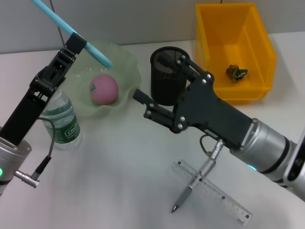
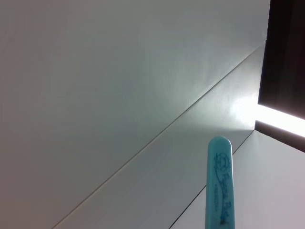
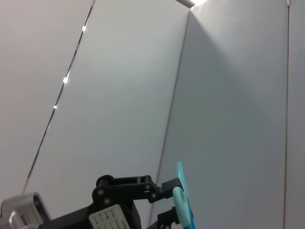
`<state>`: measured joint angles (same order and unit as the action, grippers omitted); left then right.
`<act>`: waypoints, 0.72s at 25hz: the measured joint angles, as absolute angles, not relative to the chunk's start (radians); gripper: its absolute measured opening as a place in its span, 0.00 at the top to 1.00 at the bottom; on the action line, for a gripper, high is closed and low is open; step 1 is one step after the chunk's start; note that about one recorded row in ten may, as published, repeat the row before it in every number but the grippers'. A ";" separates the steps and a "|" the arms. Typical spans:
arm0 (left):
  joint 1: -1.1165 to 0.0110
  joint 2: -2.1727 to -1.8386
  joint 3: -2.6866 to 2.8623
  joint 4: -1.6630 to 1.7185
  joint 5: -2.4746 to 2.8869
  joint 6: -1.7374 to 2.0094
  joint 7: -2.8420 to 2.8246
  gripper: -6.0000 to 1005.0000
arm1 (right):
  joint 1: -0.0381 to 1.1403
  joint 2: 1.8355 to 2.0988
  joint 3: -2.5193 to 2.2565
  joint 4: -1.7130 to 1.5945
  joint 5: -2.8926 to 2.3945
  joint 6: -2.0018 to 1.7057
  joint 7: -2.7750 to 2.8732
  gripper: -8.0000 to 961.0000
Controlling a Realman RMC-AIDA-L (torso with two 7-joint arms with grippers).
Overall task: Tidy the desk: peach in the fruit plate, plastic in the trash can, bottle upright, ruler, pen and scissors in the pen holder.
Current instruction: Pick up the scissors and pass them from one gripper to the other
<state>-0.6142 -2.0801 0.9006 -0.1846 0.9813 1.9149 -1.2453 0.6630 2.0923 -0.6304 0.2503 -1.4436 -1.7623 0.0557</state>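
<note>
Now, one peach in the fruit plate, one bottle upright beside it, one pen across one ruler, one plastic scrap in the trash can. Left gripper clamps the blue scissors aloft; right gripper hangs by the pen holder, jaws parted.
</note>
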 joint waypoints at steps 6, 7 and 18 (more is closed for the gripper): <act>-0.622 -2.080 0.887 -0.201 0.982 1.910 -1.234 0.71 | 0.698 2.092 -0.566 0.287 -1.477 -1.729 0.028 0.20; -0.627 -2.080 0.871 -0.208 0.991 1.906 -1.233 0.71 | 0.702 2.092 -0.546 0.288 -1.503 -1.723 0.026 0.20; -0.632 -2.080 0.728 -0.228 1.122 1.880 -1.232 0.71 | 0.702 2.092 -0.221 0.363 -1.802 -1.623 -0.127 0.20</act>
<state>-0.6317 -2.0800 0.7279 -0.2280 1.1222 1.8802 -1.2323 0.7018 2.0923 -0.2212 0.3633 -1.8023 -1.6235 -0.1270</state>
